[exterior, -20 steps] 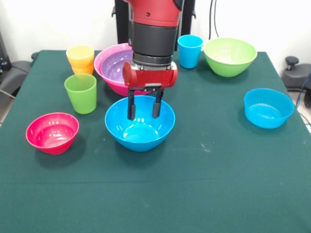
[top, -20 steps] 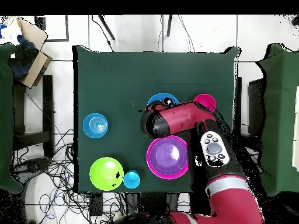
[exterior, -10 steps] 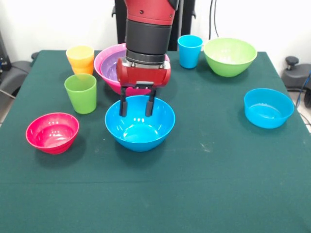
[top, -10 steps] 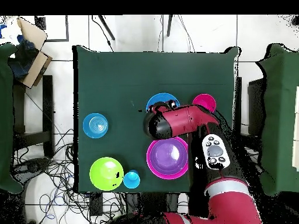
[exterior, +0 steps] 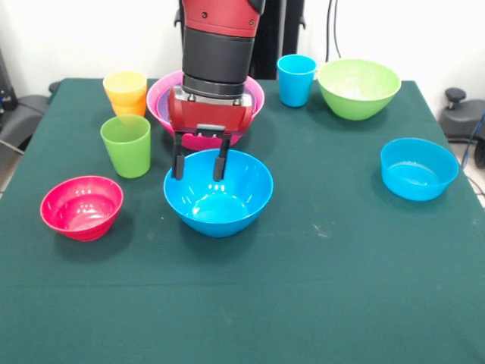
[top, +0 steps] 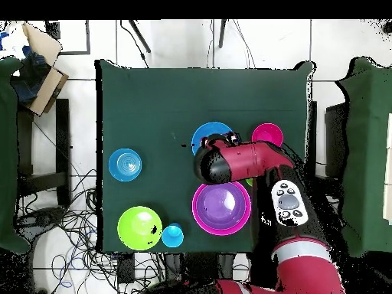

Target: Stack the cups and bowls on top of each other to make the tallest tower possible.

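Observation:
My gripper (exterior: 198, 167) hangs open over the far left side of the large blue bowl (exterior: 221, 196). Both fingers are over the inside of the bowl. Behind the gripper stands the large pink bowl (exterior: 154, 97) with the purple bowl (top: 220, 205) nested in it, mostly hidden by the arm in the front view. A yellow cup (exterior: 126, 83) sits in an orange cup (exterior: 133, 108) next to the pink bowl. The green cup (exterior: 126, 144) stands alone left of the blue bowl. The red-pink bowl (exterior: 82, 206) is at the front left.
A blue cup (exterior: 295, 80) and a light green bowl (exterior: 358, 89) stand at the back right. A light blue bowl (exterior: 418, 168) sits near the right edge of the green table (exterior: 341, 273). A cardboard box (top: 34, 57) lies off the table.
The open gripper has shifted left in the front view, from over the blue bowl's middle to over its far left side. The cups and bowls have not moved.

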You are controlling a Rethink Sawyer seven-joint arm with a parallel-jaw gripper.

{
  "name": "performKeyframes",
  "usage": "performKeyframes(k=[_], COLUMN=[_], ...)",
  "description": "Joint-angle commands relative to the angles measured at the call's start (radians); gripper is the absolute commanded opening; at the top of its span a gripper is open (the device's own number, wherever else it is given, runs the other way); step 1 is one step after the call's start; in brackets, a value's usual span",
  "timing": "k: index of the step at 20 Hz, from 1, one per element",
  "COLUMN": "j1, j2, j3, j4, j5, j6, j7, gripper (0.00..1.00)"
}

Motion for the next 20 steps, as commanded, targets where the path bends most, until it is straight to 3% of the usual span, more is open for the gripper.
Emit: performKeyframes(k=[1,9,16,20], j1=[-0.008,-0.070,-0.228,-0.262], j2=[0.038,0.055,0.106,0.126], j3=[0.040,0.132,0.314,0.349], j4=[0.017,0.015,-0.004,-0.028], j5=[0.027,0.006,-0.021,-0.039], j6=[-0.049,-0.036,0.045,0.071], j7=[0.125,0.019,-0.155,-0.182], gripper=[1.00,1.00,1.00,1.00])
